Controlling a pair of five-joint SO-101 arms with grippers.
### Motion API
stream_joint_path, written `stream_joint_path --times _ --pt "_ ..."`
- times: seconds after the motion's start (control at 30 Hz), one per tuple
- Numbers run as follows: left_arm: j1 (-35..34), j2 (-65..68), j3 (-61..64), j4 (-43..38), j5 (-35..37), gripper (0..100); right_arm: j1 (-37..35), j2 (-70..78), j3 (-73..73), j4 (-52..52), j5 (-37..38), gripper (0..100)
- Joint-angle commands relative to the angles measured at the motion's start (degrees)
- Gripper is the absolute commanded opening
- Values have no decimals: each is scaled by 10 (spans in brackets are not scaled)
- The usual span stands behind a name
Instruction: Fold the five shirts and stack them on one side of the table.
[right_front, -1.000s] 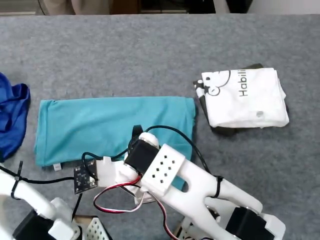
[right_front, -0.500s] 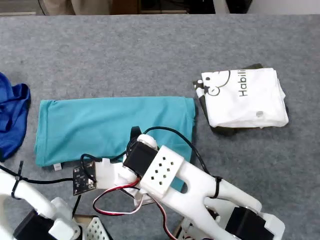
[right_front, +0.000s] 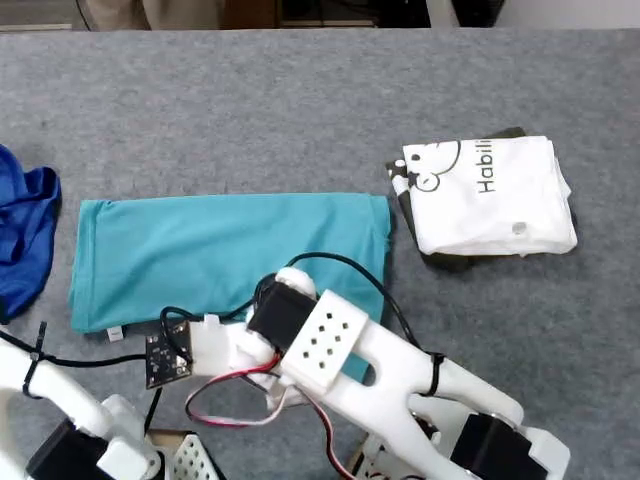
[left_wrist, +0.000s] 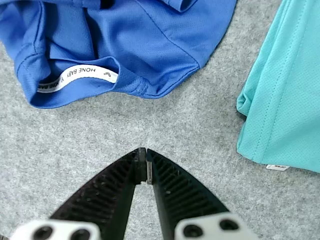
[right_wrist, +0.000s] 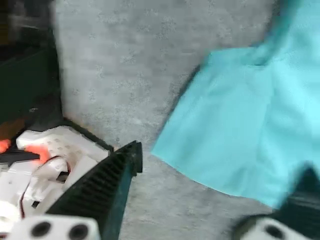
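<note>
The white right arm (right_front: 330, 345) draws back toward the near table edge (only slightly). It now covers a little less of the flat teal shirt (right_front: 200, 250).

Colours on the grey table (right_front: 300, 100)
Teal shirt (right_front: 230, 250) plain, blue shirt (right_front: 25, 235) plain, white shirt (right_front: 490, 200) black-printed, dark shirt (right_front: 447, 262) possibly black.

A grey, felt-like fabric worktop (right_front: 250, 110) is lying flat, with a brown wooden surface (right_front: 250, 12) showing beyond its far edge.
</note>
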Motion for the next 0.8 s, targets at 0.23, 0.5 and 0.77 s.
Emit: stream_joint_path --times 0.23,0.5,0.77 --pt "0 -19 -10 3 1 20 31 -15 -15 -5 -25 166" --pt "0 -19 -10 3 1 20 31 -12 -15 -5 -25 107" --pt "0 -19 -10 4 1 20 32 -11 -8 -6 -25 105"
